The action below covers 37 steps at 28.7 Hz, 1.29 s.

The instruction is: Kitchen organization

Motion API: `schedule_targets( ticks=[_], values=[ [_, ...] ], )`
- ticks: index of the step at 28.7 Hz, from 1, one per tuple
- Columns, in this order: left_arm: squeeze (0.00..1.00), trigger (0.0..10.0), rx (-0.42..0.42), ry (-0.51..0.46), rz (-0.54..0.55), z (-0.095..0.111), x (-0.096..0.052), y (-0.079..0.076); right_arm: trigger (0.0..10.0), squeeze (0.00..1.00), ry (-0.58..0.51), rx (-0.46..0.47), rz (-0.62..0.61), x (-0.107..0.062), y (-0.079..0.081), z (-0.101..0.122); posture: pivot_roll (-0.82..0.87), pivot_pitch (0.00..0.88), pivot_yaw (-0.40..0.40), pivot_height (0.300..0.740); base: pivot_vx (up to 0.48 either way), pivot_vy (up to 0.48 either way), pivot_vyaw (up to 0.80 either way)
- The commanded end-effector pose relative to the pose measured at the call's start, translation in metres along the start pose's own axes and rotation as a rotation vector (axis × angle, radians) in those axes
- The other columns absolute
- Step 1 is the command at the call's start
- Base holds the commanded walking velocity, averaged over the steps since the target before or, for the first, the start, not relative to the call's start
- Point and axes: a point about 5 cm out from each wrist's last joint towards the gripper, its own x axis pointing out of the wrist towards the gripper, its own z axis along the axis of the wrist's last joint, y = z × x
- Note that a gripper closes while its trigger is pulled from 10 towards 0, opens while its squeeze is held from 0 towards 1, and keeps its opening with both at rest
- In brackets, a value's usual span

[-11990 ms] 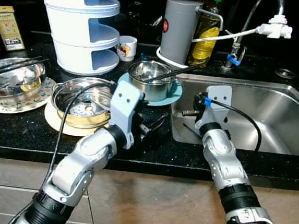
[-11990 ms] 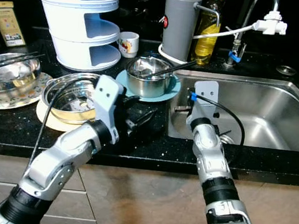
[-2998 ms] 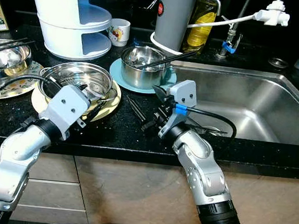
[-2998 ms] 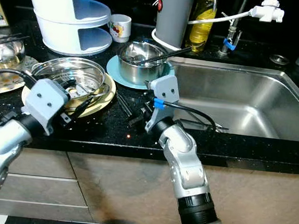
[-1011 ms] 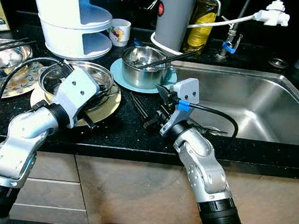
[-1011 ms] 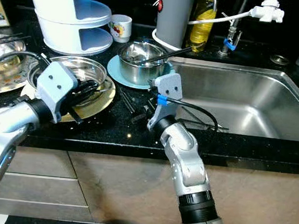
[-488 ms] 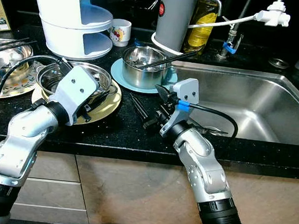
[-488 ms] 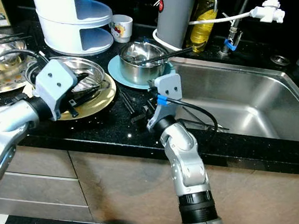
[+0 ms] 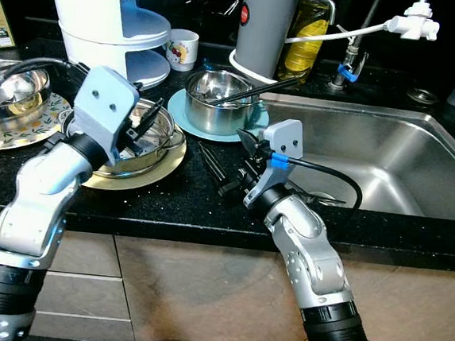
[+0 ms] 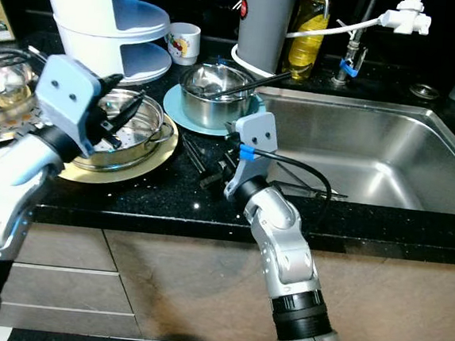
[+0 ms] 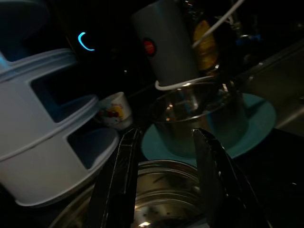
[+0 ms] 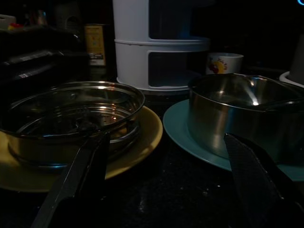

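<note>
On the black stone table [image 9: 184, 207] beside the steel sink [image 9: 387, 164], the left tool [image 9: 140, 119], fingers spread wide, has risen over the perforated steel steamer basket [image 10: 131, 134] on its yellow plate [image 9: 158, 167], seemingly lining up a grasp. The right tool [image 9: 239, 171] waits wide open near the small steel pot [image 9: 217, 102], chopsticks inside.

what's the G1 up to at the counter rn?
Kitchen tidy-up at the black counter beside the sink. The left claw is open, poised over the steamer pot on the yellow plate, holding nothing. The right claw is open and low over the counter by the small steel pot, not gripping it. The small steel pot on the teal plate sits untouched.
</note>
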Motion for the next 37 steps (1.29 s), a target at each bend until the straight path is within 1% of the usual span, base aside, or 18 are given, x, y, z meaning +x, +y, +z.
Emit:
schedule_targets(
  ticks=[1,3,5,6,7,9,10,15,18,20,24,27,28,29,32,34,35,37],
  values=[
    [0.00,10.0,-0.009,0.011,-0.017,-0.006,-0.001,-0.008,10.0,0.00,-0.004,-0.007,-0.002,-0.001,-0.002,0.000,0.07,0.192,-0.043,0.740,0.000,0.000,0.00],
    [0.00,10.0,-0.036,0.000,-0.006,-0.006,0.002,-0.011,10.0,0.00,-0.005,-0.009,-0.002,-0.001,-0.001,0.000,0.06,0.191,-0.041,0.740,0.000,0.000,0.00],
    [0.00,10.0,-0.075,-0.019,0.048,-0.003,0.005,-0.007,10.0,0.00,-0.007,-0.010,-0.004,-0.001,-0.002,0.001,0.06,0.189,-0.041,0.740,0.000,0.000,0.00],
    [0.00,10.0,-0.066,-0.019,0.070,-0.001,0.006,0.000,10.0,0.00,-0.007,-0.011,-0.005,-0.001,-0.002,0.001,0.06,0.189,-0.042,0.740,0.000,0.000,0.00],
    [0.00,10.0,-0.066,-0.019,0.070,-0.001,0.006,0.000,10.0,0.00,-0.007,-0.011,-0.005,-0.001,-0.002,0.001,0.06,0.189,-0.042,0.740,0.000,0.000,0.00],
    [0.00,10.0,0.034,0.011,0.054,0.001,0.008,0.017,10.0,0.00,-0.008,-0.011,-0.006,-0.002,-0.003,0.002,0.07,0.188,-0.045,0.740,0.000,0.000,0.00],
    [0.00,10.0,0.101,0.074,0.006,-0.004,0.008,0.032,10.0,0.00,-0.008,-0.009,-0.003,-0.001,-0.003,0.002,0.07,0.189,-0.047,0.740,0.000,0.000,0.00],
    [0.00,10.0,0.132,0.145,0.035,-0.013,0.002,0.062,10.0,0.00,-0.009,-0.005,0.002,0.001,-0.002,0.002,0.07,0.190,-0.046,0.740,0.000,0.000,0.00],
    [0.00,10.0,0.091,0.192,0.042,-0.018,-0.005,0.084,10.0,0.00,-0.007,-0.003,0.007,0.000,0.000,0.002,0.07,0.191,-0.047,0.740,0.000,0.000,0.00],
    [0.00,10.0,0.080,0.204,0.016,-0.020,-0.007,0.091,10.0,0.00,-0.006,-0.002,0.009,0.000,0.000,0.002,0.07,0.193,-0.049,0.740,0.000,0.000,0.00],
    [0.00,10.0,-0.015,0.194,-0.084,-0.023,-0.008,0.096,10.0,0.00,-0.003,-0.001,0.011,0.000,-0.001,0.001,0.08,0.194,-0.050,0.740,0.000,0.000,0.00],
    [0.00,10.0,-0.059,0.199,-0.157,-0.028,-0.007,0.097,10.0,0.00,-0.001,0.002,0.015,0.001,0.000,0.001,0.08,0.195,-0.050,0.740,0.000,0.000,0.00],
    [0.18,10.0,-0.077,0.199,-0.188,-0.030,-0.006,0.096,10.0,0.00,0.000,0.002,0.017,0.001,0.000,0.001,0.08,0.195,-0.050,0.740,0.000,0.000,0.00],
    [1.00,10.0,-0.104,0.200,-0.221,-0.031,-0.005,0.093,10.0,0.00,0.001,0.003,0.018,0.001,0.000,0.001,0.08,0.195,-0.050,0.740,0.000,0.000,0.00],
    [1.00,10.0,-0.175,0.227,-0.347,-0.041,-0.005,0.080,10.0,0.00,0.004,0.003,0.019,0.000,0.001,0.000,0.08,0.196,-0.046,0.740,0.000,0.000,0.00],
    [1.00,10.0,-0.182,0.241,-0.372,-0.044,-0.005,0.077,10.0,0.00,0.005,0.004,0.019,0.000,0.001,0.000,0.08,0.196,-0.046,0.740,0.000,0.000,0.00],
    [1.00,10.0,-0.172,0.288,-0.426,-0.053,-0.004,0.071,10.0,0.00,0.007,0.003,0.019,-0.001,0.000,-0.001,0.08,0.195,-0.045,0.740,0.000,0.000,0.00],
    [1.00,10.0,-0.172,0.288,-0.426,-0.053,-0.004,0.071,10.0,0.00,0.007,0.003,0.019,-0.001,0.000,-0.001,0.08,0.195,-0.045,0.740,0.000,0.000,0.00]
  ],
)
